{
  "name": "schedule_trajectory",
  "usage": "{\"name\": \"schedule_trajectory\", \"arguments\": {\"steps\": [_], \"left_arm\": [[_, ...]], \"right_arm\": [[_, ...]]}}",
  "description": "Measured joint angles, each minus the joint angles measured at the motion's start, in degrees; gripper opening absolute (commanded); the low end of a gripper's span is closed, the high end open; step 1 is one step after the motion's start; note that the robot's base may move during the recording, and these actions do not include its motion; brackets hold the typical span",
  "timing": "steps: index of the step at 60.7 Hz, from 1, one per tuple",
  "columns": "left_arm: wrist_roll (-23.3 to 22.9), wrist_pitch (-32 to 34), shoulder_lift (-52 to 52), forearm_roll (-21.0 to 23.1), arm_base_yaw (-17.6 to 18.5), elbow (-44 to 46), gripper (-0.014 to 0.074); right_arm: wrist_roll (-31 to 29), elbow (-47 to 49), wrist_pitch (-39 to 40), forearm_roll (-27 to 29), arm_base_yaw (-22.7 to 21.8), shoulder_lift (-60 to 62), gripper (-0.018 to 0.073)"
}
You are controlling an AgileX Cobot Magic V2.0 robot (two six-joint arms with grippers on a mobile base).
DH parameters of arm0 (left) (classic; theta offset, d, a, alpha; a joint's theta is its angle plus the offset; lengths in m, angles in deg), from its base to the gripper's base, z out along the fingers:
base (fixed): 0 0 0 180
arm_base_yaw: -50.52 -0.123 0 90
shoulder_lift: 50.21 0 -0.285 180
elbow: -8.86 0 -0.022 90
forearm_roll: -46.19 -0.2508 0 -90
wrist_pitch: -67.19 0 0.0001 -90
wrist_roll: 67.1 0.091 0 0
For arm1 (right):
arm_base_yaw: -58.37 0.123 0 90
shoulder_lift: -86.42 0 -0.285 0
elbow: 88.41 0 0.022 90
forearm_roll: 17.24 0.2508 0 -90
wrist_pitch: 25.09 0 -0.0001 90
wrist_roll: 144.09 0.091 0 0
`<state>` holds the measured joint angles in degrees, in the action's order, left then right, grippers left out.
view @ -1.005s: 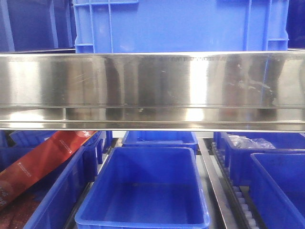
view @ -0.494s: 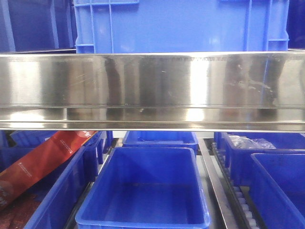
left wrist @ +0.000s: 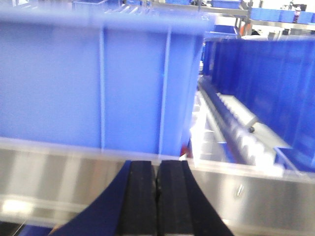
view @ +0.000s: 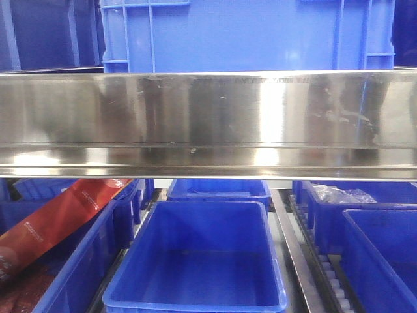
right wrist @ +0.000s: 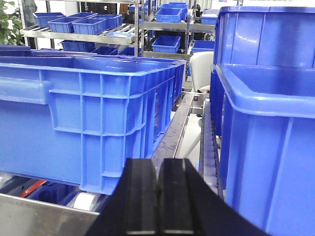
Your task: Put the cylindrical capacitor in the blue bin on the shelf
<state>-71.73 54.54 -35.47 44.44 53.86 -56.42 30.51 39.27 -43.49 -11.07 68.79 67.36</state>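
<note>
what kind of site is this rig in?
Likely a warehouse or factory parts store: a stainless-steel shelf carrying rows of blue bins, roller tracks between them, and more bin-loaded racks behind. Both grippers are shut, empty.

A warehouse or stockroom: a stainless-steel shelf (view: pixel 208 124) carries rows of blue plastic bins (view: pixel 195 261), roller tracks (left wrist: pixel 241 137) run between them, and more bin-laden racks (right wrist: pixel 83 32) stand behind.
</note>
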Motion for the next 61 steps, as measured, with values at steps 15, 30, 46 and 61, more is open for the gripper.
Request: {"name": "schedule_trajectory", "arguments": {"steps": [15,30,46,61], "left_arm": [[0.0,6.8,-6.5,0.0,0.0,-11.2,-0.0111],[0.0,9.0,-6.6,0.0,2.9,-12.0,-0.0111],[0.0,9.4,-6.6,0.0,3.0,-12.0,-0.0111],[0.0,9.5,-6.6,0.0,3.0,-12.0,-0.0111]], "right_arm": [[0.0,0.0,0.1,0.0,0.0,0.0,-0.0101],[0.0,0.0,0.1,0.0,0.0,0.0,-0.0101],[0.0,0.0,0.1,0.0,0.0,0.0,-0.0101],[0.0,0.0,0.1,0.0,0.0,0.0,-0.0101]]}}
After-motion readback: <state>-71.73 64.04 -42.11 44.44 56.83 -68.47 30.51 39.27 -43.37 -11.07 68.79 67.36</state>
